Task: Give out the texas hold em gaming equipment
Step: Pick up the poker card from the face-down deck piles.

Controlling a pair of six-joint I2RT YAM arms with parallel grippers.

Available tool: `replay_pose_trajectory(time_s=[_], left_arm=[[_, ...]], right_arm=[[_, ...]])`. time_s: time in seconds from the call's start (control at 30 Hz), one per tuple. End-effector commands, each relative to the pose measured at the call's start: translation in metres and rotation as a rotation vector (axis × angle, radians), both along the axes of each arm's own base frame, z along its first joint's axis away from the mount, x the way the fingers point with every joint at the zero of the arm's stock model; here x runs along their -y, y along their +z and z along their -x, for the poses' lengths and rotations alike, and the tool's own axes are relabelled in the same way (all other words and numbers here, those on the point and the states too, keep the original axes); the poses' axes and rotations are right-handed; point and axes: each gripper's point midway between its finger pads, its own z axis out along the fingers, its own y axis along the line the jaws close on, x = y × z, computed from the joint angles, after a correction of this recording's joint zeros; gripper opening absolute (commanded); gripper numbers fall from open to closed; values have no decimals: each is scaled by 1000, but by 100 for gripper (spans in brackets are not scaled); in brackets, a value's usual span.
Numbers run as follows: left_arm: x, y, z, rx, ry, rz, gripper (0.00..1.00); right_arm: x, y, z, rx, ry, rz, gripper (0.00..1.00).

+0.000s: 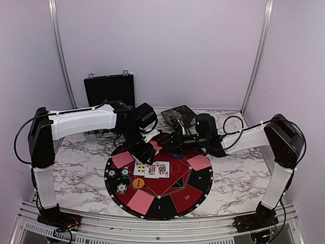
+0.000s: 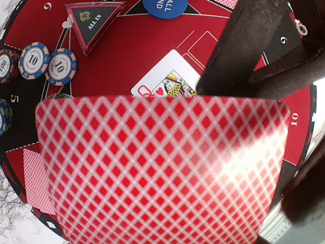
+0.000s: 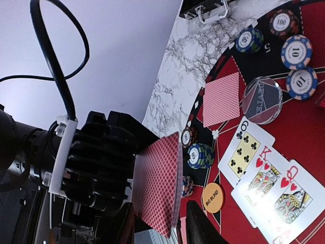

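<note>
Over a round red-and-black poker mat [image 1: 198, 190] on a marble table [image 1: 81, 173], the left gripper [image 1: 144, 152] pinches a red-backed playing card [image 2: 162, 173], holding it clear above the felt with its diamond-patterned back to the left wrist camera. The right gripper [image 1: 171, 141] reaches in from the opposite side; in its own wrist view its dark fingers [image 3: 200, 226] stand apart on either side of the held card's lower edge and are not clamped on it. Below, three cards lie face up side by side near the mat's centre: a six of clubs [image 3: 244, 147], a king of hearts [image 3: 264, 175] and a queen of hearts [image 3: 292, 195]. An orange "BIG BLIND" disc [image 3: 213, 197] sits just beside them, a clear dealer disc [image 3: 261, 100] lies near the clubs card, and a blue disc [image 2: 165, 6] rests further along the mat. Two striped chips marked 10 [image 2: 34, 60] lie next to each other near the rim, and another red-backed card [image 3: 221, 99] lies face down beside the clear disc. A black case [image 1: 109, 89] stands at the back wall.
</note>
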Motion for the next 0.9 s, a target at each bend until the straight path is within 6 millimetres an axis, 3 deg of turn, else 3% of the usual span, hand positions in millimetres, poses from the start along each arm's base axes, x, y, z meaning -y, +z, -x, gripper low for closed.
replay_pose_trajectory(time_s=[0.0,0.87], left_arm=[[-1,4,-1,14,-6,-7,34],[-3,3,-4,19,-2,-15,35]], right_arm=[[0,13,2,13,11,-41,32],[-4,-2,9,-39,33,-50,10]])
